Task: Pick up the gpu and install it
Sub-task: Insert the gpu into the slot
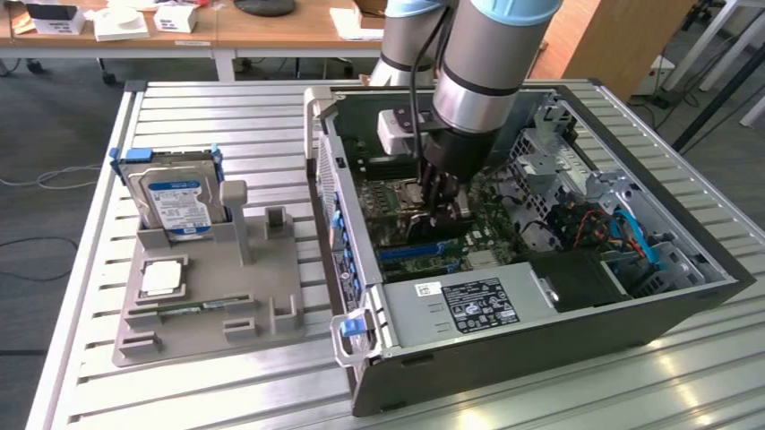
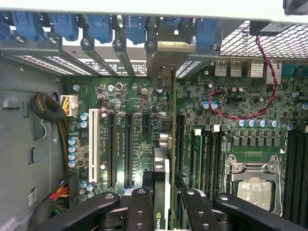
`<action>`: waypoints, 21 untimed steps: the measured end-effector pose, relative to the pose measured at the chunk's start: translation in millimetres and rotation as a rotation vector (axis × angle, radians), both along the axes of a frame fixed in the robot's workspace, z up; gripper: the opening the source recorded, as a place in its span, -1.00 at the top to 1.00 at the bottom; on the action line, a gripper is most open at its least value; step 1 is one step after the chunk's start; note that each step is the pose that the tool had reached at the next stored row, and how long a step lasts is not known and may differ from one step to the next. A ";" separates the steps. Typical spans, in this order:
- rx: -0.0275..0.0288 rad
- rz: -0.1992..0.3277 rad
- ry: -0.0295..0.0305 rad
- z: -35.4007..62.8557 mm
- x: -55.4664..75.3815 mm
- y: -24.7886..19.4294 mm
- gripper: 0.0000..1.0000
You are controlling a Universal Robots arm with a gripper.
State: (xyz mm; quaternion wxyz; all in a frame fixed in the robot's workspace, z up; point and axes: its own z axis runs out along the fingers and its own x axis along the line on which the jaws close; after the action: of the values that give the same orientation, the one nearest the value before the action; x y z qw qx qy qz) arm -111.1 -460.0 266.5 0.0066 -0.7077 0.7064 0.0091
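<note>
One card, the gpu [image 2: 162,180], sits edge-on between my fingers [image 2: 139,207], which are closed narrowly on its two faces, down inside the open computer case [image 1: 669,296]. At the exterior view's left, the hard drive [image 1: 177,202] stands in its grey holder [image 1: 203,309], well apart and no threat. Further right, my gripper [image 1: 445,206] hangs low over the motherboard [image 2: 139,125]. I cannot tell whether the card's edge has met its slot. The metal bracket [image 2: 166,53] lies close against the rear frame and could catch there. If the edge lands beside the black expansion slots [image 2: 113,149], pressing would tilt the thin card in my pinch or strain the board.
</note>
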 end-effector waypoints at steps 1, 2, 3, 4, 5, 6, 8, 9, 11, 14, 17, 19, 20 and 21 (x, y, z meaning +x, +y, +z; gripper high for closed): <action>0.0001 0.000 0.0000 -0.5 0.0 0.0 0.46; 0.0000 0.000 0.0000 -1.2 0.0 0.0 0.46; 0.0001 0.000 -0.0001 -1.9 -0.1 0.0 0.46; -0.0002 0.000 0.0001 -2.1 -0.1 0.0 0.46; -0.0003 0.000 0.0002 -2.2 -0.1 -0.1 0.46; 0.0000 0.000 0.0000 -2.6 -0.1 0.0 0.46; -0.0001 0.000 0.0000 -3.0 -0.5 0.0 0.46; -0.0001 0.000 0.0001 -3.1 -0.8 0.0 0.46; 0.0000 0.000 0.0000 -3.3 -1.0 0.0 0.46; 0.0002 0.000 -0.0001 -3.7 -1.1 0.0 0.46; -0.0001 0.000 0.0001 -5.1 -1.3 0.0 0.46; -0.0002 0.000 0.0001 -5.1 -1.3 0.0 0.46; 0.0000 0.000 0.0000 -5.3 -1.3 0.0 0.46; 0.0000 0.000 0.0000 -5.3 -1.3 0.0 0.46</action>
State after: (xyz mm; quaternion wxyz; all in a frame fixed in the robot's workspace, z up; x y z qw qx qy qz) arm -112.4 -460.0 261.2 0.0066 -0.7077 0.7064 0.0090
